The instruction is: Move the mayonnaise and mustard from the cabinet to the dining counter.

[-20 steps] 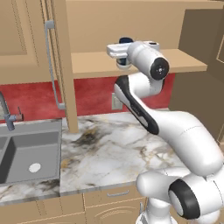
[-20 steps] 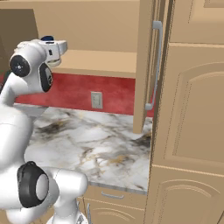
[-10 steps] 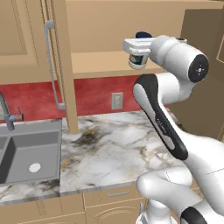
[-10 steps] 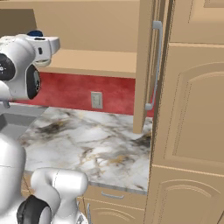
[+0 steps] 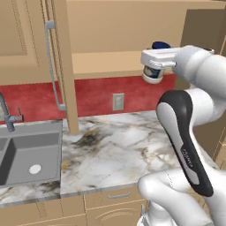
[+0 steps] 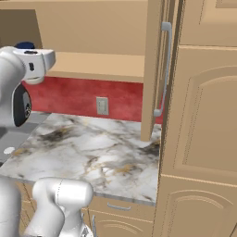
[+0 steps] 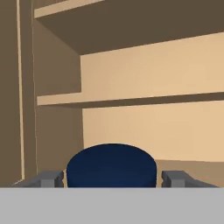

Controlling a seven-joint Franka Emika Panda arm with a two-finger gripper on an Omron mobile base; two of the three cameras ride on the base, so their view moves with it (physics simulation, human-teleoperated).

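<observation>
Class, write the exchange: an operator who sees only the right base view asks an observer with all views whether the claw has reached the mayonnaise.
Operator: Where is the claw?
Observer: In the hand view the claw straddles the mayonnaise, at its dark blue lid.
Operator: Gripped?
Observer: Yes. The fingertips sit close beside the lid, jaws closed on the jar.
Operator: What is beyond it?
Observer: A higher shelf of the cabinet.
</observation>
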